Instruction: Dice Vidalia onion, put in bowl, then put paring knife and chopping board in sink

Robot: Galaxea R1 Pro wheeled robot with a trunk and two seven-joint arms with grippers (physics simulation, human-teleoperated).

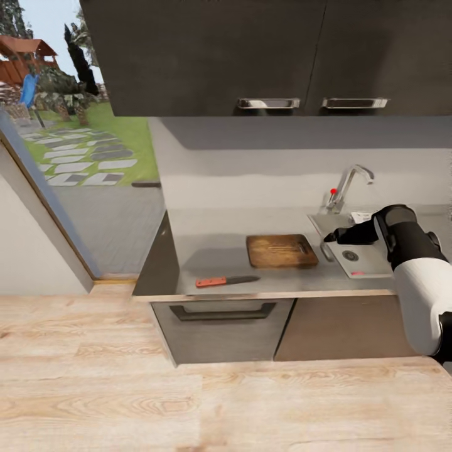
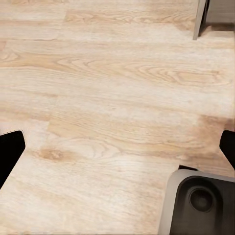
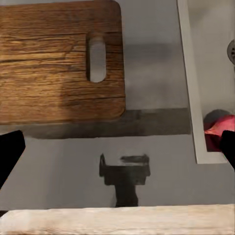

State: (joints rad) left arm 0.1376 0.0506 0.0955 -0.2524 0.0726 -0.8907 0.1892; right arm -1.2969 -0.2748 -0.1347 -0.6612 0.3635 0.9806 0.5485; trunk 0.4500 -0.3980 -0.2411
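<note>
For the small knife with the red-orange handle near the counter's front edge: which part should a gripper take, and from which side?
Probably the red-orange handle of the small paring knife, taken from above. It lies flat on the grey steel countertop, parallel to the front edge, handle toward the window and dark blade toward the brown wooden chopping board; fingers should close across the handle's width.

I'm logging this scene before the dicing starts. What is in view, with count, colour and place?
board: 1, brown wood, on the countertop left of the sink
knife: 1, red-orange handle, dark blade, near the countertop's front edge, apart from the board
onion: 1, pinkish-red, in the sink, partly hidden
sink: 1, grey steel, at the countertop's right
tap: 1, chrome with red knob, behind the sink
countertop: 1, grey
wall cabinets: 2 doors, dark, above
floor: light wood
right gripper: 1, black, above the countertop between board and sink, open
left gripper: 1, black fingers, over the floor, open
</note>
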